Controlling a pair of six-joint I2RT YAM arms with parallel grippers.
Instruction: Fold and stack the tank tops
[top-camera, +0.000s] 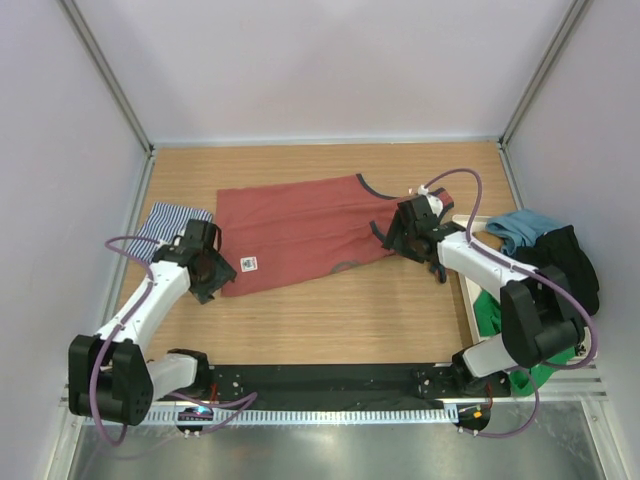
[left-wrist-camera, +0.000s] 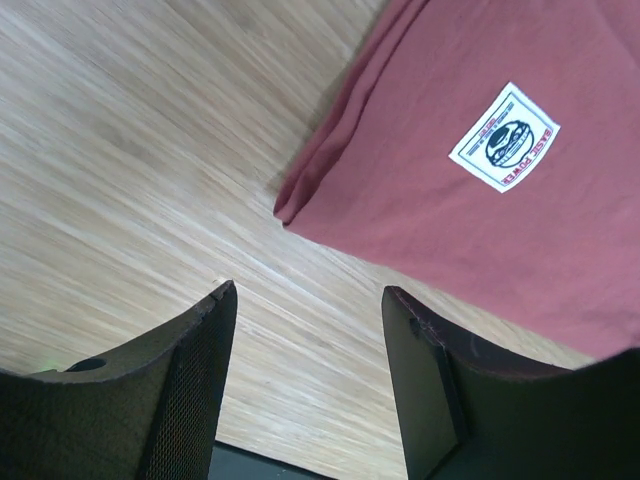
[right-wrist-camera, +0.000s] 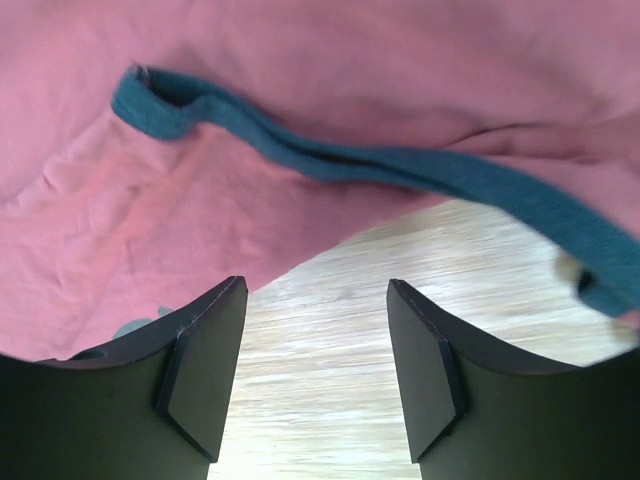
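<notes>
The rust-red tank top (top-camera: 300, 232) lies flat across the middle of the table, its white label (top-camera: 248, 263) near the lower left corner. The same label (left-wrist-camera: 503, 137) and a folded corner (left-wrist-camera: 290, 208) appear in the left wrist view. My left gripper (top-camera: 214, 272) (left-wrist-camera: 308, 292) is open over bare wood just off that corner, holding nothing. My right gripper (top-camera: 388, 236) (right-wrist-camera: 316, 288) is open at the top's right end, empty, with its grey-blue armhole binding lying just beyond its fingertips. The striped tank top (top-camera: 175, 220) lies folded at the far left, partly behind the left arm.
A white tray (top-camera: 470, 290) at the right edge holds a teal cloth (top-camera: 520, 228), a black cloth (top-camera: 568, 262) and a green one (top-camera: 490, 315). Grey walls close in the table on three sides. Bare wood (top-camera: 340, 320) stretches in front of the red top.
</notes>
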